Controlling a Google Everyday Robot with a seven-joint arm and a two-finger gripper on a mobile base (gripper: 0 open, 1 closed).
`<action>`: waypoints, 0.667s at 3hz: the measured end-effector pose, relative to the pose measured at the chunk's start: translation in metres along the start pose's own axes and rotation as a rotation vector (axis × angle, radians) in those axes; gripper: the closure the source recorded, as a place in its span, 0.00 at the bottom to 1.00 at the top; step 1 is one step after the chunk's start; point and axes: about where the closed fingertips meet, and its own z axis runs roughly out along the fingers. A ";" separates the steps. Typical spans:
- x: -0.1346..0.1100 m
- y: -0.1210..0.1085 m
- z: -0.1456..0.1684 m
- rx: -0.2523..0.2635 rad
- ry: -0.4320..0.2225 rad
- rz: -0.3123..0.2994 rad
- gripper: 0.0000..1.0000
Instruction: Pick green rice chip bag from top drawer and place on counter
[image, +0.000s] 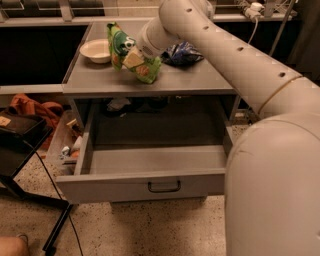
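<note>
The green rice chip bag (129, 54) is being released by my gripper (136, 53) over the middle of the counter (100, 80), its lower end at or just above the grey top. The gripper is opening at the bag's middle, and the arm reaches in from the right. The top drawer (150, 186) is pulled fully open below, and its inside looks empty but for a few things at the back left. Its dark bar handle (164, 187) sits at the front panel's centre.
A white bowl (96, 50) stands at the counter's back left. A dark blue snack bag (182, 53) lies at the back right, behind the arm. A black stand (20, 145) and orange cloth (30, 106) are on the floor to the left.
</note>
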 end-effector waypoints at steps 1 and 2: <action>-0.003 0.002 0.014 -0.025 0.011 -0.011 0.12; -0.004 0.004 0.024 -0.054 0.041 -0.029 0.00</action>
